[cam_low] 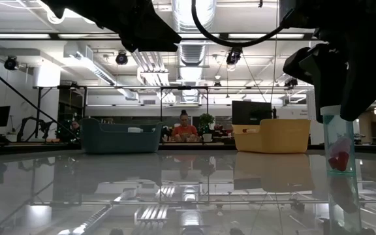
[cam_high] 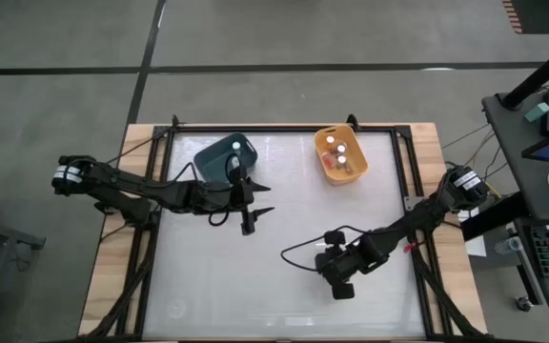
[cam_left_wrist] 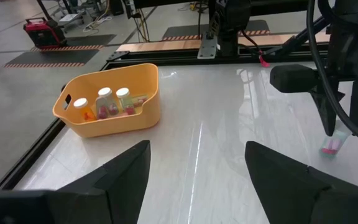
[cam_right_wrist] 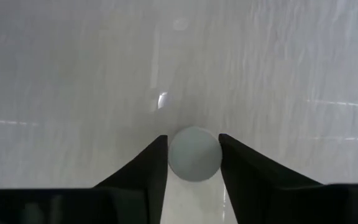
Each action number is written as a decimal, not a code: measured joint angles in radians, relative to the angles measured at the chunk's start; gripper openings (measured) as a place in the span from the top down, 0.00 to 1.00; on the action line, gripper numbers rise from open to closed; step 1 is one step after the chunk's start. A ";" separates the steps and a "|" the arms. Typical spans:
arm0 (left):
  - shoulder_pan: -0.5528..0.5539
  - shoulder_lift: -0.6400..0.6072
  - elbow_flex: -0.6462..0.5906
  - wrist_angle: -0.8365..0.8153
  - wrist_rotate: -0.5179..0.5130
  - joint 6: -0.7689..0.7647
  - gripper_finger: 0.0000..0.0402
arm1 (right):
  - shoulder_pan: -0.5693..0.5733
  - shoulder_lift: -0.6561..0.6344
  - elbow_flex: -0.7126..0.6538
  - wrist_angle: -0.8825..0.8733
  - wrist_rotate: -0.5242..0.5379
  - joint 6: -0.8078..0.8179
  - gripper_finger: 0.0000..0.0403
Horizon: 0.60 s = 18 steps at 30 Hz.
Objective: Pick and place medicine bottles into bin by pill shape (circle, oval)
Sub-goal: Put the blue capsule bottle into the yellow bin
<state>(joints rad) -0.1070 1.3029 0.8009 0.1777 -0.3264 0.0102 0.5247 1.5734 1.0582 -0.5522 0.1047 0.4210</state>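
The left gripper point(cam_high: 253, 197) hangs over the table point(cam_high: 284, 286) just in front of the blue bin point(cam_high: 219, 155), fingers spread wide and holding nothing. That reads as a waiting pose: it sits beside its bin, clear of the working arm, ready to take a turn. At least one white-capped bottle shows inside the blue bin, so some sorting looks done there.

Further right, at the table's back edge, sits the yellow bin point(cam_high: 347, 171). The left wrist view looks into it and shows three bottles point(cam_left_wrist: 107, 103) standing close together against one wall, with pinkish contents. The two bins stand apart, presumably so that each pill shape gets its own tub.

Nearer the front, the right gripper point(cam_high: 342, 284) points straight down over the one bottle point(cam_low: 337, 151) left on the open surface. Its wrist view looks down on the round white cap point(cam_right_wrist: 194, 154) sitting squarely between the two fingers point(cam_right_wrist: 146, 169), which stand tight against either side; whether they already squeeze it I cannot tell. The low view shows the bottle upright on the table with the jaws at its top and red pills inside. Coming from above probably suits a small upright cylinder: the cap centres easily and the bottle is unlikely to tip

The pill shape is too small to judge, so its bin is unclear
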 joint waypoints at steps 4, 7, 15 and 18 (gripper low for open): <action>0.000 0.000 0.000 -0.001 0.000 0.000 0.39 | 0.000 0.000 0.000 0.003 0.000 0.000 0.72; 0.000 0.000 0.000 -0.001 0.000 0.003 0.39 | 0.000 0.000 0.000 0.004 0.000 -0.003 0.72; 0.000 -0.012 0.006 0.003 -0.001 0.100 0.39 | -0.018 -0.016 0.018 -0.026 0.006 -0.029 0.71; 0.001 -0.024 0.007 0.003 -0.002 0.162 0.39 | -0.040 -0.035 0.040 -0.084 0.028 -0.033 0.71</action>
<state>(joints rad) -0.1064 1.2785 0.8079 0.1810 -0.3286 0.1717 0.4846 1.5386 1.0984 -0.6364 0.1328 0.3884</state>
